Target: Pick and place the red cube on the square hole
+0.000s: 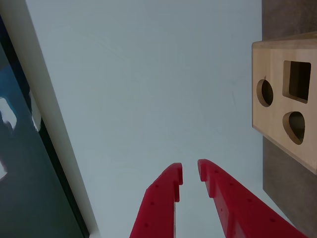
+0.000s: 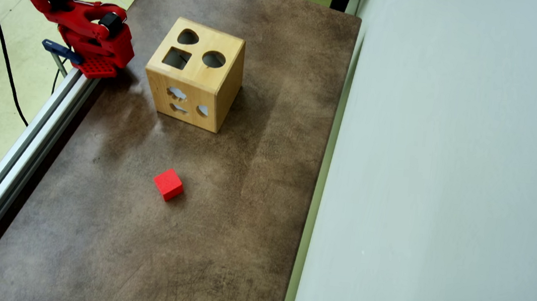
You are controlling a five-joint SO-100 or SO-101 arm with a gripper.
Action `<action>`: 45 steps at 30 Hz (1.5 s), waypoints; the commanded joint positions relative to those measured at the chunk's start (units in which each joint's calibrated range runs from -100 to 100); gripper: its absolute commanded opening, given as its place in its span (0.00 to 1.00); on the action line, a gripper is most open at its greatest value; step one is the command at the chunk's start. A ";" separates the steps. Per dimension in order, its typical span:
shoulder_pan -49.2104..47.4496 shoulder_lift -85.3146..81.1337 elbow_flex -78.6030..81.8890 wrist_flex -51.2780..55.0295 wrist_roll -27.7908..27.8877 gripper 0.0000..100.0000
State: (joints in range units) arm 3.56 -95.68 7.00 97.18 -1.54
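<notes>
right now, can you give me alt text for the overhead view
A small red cube lies alone on a brown tabletop, apart from a pale wooden box whose top face has a square hole. The red robot arm sits at the upper left corner.

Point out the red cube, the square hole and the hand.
Small bright red cube [image 2: 168, 183]: overhead view, its top face.
Dark square hole [image 2: 177, 58]: overhead view, the wooden box's top face, inside the cutout.
Red two-finger hand [image 1: 190, 174]: wrist view, midway between its fingertips.
</notes>
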 commanded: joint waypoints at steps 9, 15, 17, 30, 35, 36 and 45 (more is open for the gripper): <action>0.08 0.26 -1.27 0.33 0.00 0.06; 0.08 0.26 -0.92 0.41 0.00 0.06; 0.08 0.26 -0.56 0.49 0.00 0.06; 0.31 12.92 -3.24 -0.07 0.05 0.06; 1.49 25.49 -15.67 0.41 0.10 0.06; 2.61 28.88 -18.89 0.41 0.10 0.06; 15.68 53.43 -38.12 -0.31 2.44 0.06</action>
State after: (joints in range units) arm 15.06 -50.25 -26.41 97.18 -1.44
